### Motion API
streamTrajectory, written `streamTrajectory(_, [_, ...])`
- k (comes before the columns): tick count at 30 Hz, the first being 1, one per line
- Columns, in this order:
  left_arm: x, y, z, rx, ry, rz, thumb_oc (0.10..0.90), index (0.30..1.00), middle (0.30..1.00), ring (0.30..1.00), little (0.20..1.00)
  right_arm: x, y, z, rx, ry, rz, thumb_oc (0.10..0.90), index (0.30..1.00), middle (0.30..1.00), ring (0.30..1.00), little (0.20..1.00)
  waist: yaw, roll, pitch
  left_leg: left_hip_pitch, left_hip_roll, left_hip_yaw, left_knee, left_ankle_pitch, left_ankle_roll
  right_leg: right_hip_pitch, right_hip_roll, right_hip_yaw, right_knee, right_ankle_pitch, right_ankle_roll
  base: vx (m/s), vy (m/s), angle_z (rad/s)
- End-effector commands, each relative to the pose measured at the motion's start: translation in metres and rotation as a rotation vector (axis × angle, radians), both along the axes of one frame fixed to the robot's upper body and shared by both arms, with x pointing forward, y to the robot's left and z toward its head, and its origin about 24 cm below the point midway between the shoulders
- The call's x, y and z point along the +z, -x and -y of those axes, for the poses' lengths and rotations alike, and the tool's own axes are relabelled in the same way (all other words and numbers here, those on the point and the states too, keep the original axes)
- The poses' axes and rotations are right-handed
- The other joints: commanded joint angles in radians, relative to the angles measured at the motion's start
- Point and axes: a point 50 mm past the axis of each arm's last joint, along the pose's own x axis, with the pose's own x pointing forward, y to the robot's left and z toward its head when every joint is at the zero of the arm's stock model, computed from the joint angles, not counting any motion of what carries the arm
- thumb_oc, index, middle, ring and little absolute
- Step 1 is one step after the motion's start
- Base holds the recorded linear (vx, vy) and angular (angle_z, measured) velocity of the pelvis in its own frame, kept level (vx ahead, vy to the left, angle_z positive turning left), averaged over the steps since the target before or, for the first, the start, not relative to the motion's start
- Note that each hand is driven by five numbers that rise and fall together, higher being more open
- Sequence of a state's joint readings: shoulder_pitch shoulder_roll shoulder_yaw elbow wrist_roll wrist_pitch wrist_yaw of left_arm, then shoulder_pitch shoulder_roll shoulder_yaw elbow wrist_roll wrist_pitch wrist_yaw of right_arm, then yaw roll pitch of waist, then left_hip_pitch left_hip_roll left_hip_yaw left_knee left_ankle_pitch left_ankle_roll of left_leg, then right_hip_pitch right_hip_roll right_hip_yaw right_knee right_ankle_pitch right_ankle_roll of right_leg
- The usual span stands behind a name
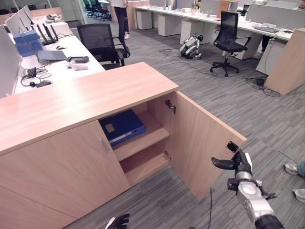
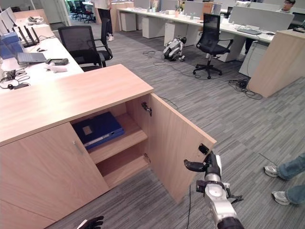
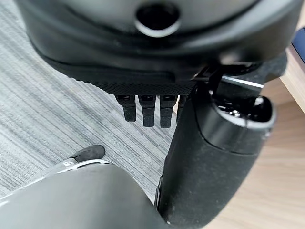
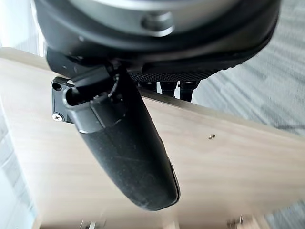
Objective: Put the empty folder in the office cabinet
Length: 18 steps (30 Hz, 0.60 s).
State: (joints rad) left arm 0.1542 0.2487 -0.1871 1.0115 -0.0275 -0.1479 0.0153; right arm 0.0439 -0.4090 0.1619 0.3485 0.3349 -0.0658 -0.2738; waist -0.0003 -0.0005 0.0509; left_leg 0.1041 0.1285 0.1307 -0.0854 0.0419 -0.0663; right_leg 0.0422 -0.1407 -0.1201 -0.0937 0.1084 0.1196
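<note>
The blue folder [image 1: 123,126] lies flat on the upper shelf of the wooden office cabinet [image 1: 81,98], in its open right half. The cabinet door [image 1: 200,138] stands swung out towards me. My right hand [image 1: 237,165] is at the door's outer top corner. Its thumb [image 4: 124,148] lies straight along the door's inner face, and its fingers [image 4: 167,88] reach past the door's edge; it holds nothing. My left hand [image 1: 119,222] hangs well above the floor in front of the cabinet's closed left door, fingers [image 3: 147,109] straight and empty.
Behind the cabinet stands a white desk [image 1: 59,67] with a laptop, routers and a headset. A black office chair [image 1: 100,43] is beside it and another [image 1: 226,40] farther right. A robot dog [image 1: 191,46] lies on the carpet. A person's shoes [image 1: 293,168] are at the right.
</note>
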Motion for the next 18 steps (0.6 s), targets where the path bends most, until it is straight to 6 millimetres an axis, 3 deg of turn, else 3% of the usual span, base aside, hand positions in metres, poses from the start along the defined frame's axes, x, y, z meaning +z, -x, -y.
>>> streamTrajectory(1, [0.021,-0.055,-0.02,0.029,-0.077,0.186,0.8,0.9,0.9,0.9,0.9,0.088,-0.063,-0.098,0.545,-0.044,0.443,0.8,0.9,0.9,0.9,0.9,0.087,-0.026,0.058,-0.013,-0.015,-0.068,0.024,-0.02,-0.036,0.08,-0.041,-0.013,0.023,-0.087,0.052,-0.14,-0.037,0.31])
streamTrajectory(4, [0.023,-0.06,-0.019,0.032,-0.082,0.198,0.8,0.9,0.9,0.9,0.9,0.089,-0.062,-0.106,0.584,-0.064,0.447,0.8,0.9,0.9,0.9,0.9,0.093,-0.028,0.07,-0.057,-0.019,-0.094,0.053,-0.021,-0.042,0.072,-0.049,-0.031,0.021,-0.087,0.052,-0.14,-0.005,0.29])
streamTrajectory(5, [0.024,-0.067,-0.016,0.014,-0.082,0.209,0.8,0.9,0.9,0.9,0.9,0.093,-0.062,-0.112,0.634,-0.063,0.46,0.8,0.9,0.9,0.9,0.9,0.098,-0.032,0.087,-0.112,-0.014,-0.087,0.103,-0.02,-0.055,0.068,-0.068,-0.068,0.02,-0.088,0.056,-0.15,0.097,0.47])
streamTrajectory(6, [0.026,-0.076,-0.009,-0.022,-0.072,0.223,0.8,0.9,0.9,0.9,0.9,0.098,-0.062,-0.119,0.71,-0.043,0.464,0.8,0.9,0.9,0.9,0.9,0.081,-0.036,0.09,-0.143,0.019,-0.009,0.142,-0.015,-0.068,0.06,-0.093,-0.125,0.028,-0.09,0.063,-0.2,0.196,0.75])
streamTrajectory(7, [0.029,-0.081,-0.008,-0.065,-0.071,0.235,0.8,0.9,0.9,0.9,0.9,0.109,-0.06,-0.139,0.861,-0.015,0.485,0.8,0.9,0.9,0.9,0.9,0.051,-0.041,0.081,-0.12,0.1,0.192,0.149,-0.006,-0.074,0.06,-0.111,-0.188,0.041,-0.091,0.068,-0.11,0.213,1.3])
streamTrajectory(8, [0.03,-0.081,-0.008,-0.096,-0.069,0.238,0.8,0.9,0.9,0.9,0.9,0.115,-0.059,-0.145,0.92,0.006,0.497,0.8,0.9,0.9,0.9,0.9,0.045,-0.041,0.074,-0.125,0.128,0.278,0.163,0.016,-0.072,0.065,-0.114,-0.216,0.045,-0.09,0.067,-0.03,0.168,1.89])
streamTrajectory(9, [0.029,-0.077,-0.011,-0.115,-0.074,0.221,0.8,0.9,0.9,0.9,0.9,0.123,-0.055,-0.154,0.994,0.005,0.521,0.8,0.9,0.9,0.9,0.9,0.046,-0.037,0.067,-0.114,0.137,0.322,0.158,0.014,-0.07,0.079,-0.11,-0.235,0.049,-0.095,0.07,0.08,0.125,2.04])
streamTrajectory(13, [0.028,-0.07,-0.022,-0.18,-0.128,0.178,0.8,0.9,0.9,0.9,0.9,0.153,-0.046,-0.196,1.245,0.026,0.616,0.8,0.9,0.9,0.9,0.9,0.091,-0.048,0.053,-0.136,0.089,0.296,0.126,0.021,-0.05,0.092,-0.14,-0.28,0.142,-0.108,0.074,0.09,0.139,1.04])
streamTrajectory(15, [0.037,-0.079,-0.029,-0.228,-0.163,0.211,0.8,0.9,0.9,0.9,0.9,0.182,-0.04,-0.23,1.358,-0.017,0.728,0.8,0.9,0.9,0.9,0.9,0.146,-0.06,0.063,-0.144,0.057,0.268,0.117,0.004,-0.019,0.078,-0.171,-0.301,0.236,-0.105,0.091,0.04,0.153,0.68])
streamTrajectory(16, [0.037,-0.08,-0.029,-0.228,-0.164,0.212,0.8,0.9,0.9,0.9,0.9,0.183,-0.041,-0.23,1.358,-0.018,0.729,0.8,0.9,0.9,0.9,0.9,0.145,-0.063,0.064,-0.145,0.055,0.268,0.117,0.004,-0.017,0.076,-0.174,-0.301,0.24,-0.107,0.092,0.04,0.128,0.86])
streamTrajectory(18, [0.042,-0.086,-0.033,-0.212,-0.181,0.243,0.8,0.9,0.9,0.9,0.9,0.198,-0.038,-0.252,1.397,-0.052,0.787,0.8,0.9,0.9,0.9,0.9,0.175,-0.065,0.079,-0.138,0.036,0.257,0.116,-0.013,0.003,0.04,-0.213,-0.307,0.341,-0.05,0.115,0.03,0.109,1.04])
